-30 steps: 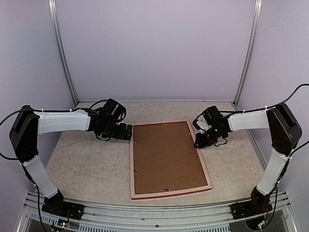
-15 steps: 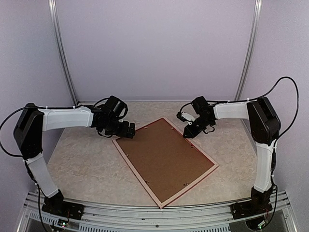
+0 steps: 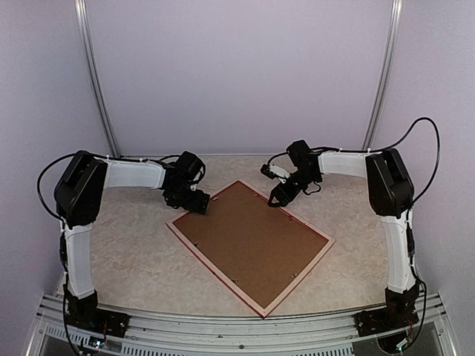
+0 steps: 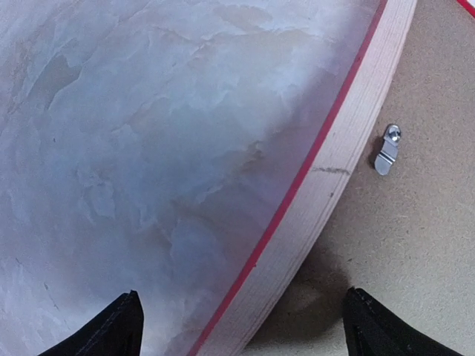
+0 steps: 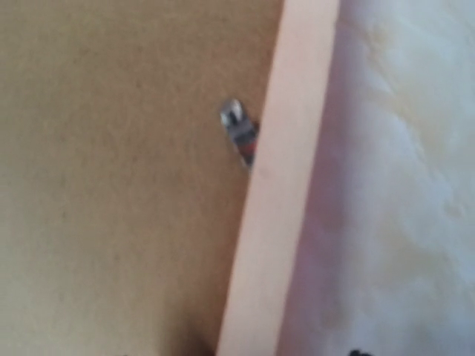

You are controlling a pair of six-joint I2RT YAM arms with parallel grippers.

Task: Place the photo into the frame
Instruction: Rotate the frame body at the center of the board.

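Observation:
The frame (image 3: 215,268) lies face down and skewed like a diamond on the table, its pale wood back up and a thin red edge showing. A brown backing board (image 3: 249,241) fills it. The photo is hidden. My left gripper (image 3: 197,204) is at the frame's far left side. In its wrist view the left gripper (image 4: 245,330) stands open, with the frame rail (image 4: 349,156) passing between the fingers untouched. My right gripper (image 3: 276,199) hovers at the far right edge. There the rail (image 5: 286,193) runs between tips set wide apart, open.
Small metal retaining clips (image 4: 386,148) (image 5: 239,133) sit on the backing board beside the rails. Marbled tabletop (image 3: 126,245) surrounds the frame. Lilac walls and two metal posts (image 3: 100,96) close in the back and sides.
The frame has turned counter-clockwise from square to diagonal. The right gripper swung left and farther back along the frame's edge and opened. The left gripper shifted slightly right, staying open.

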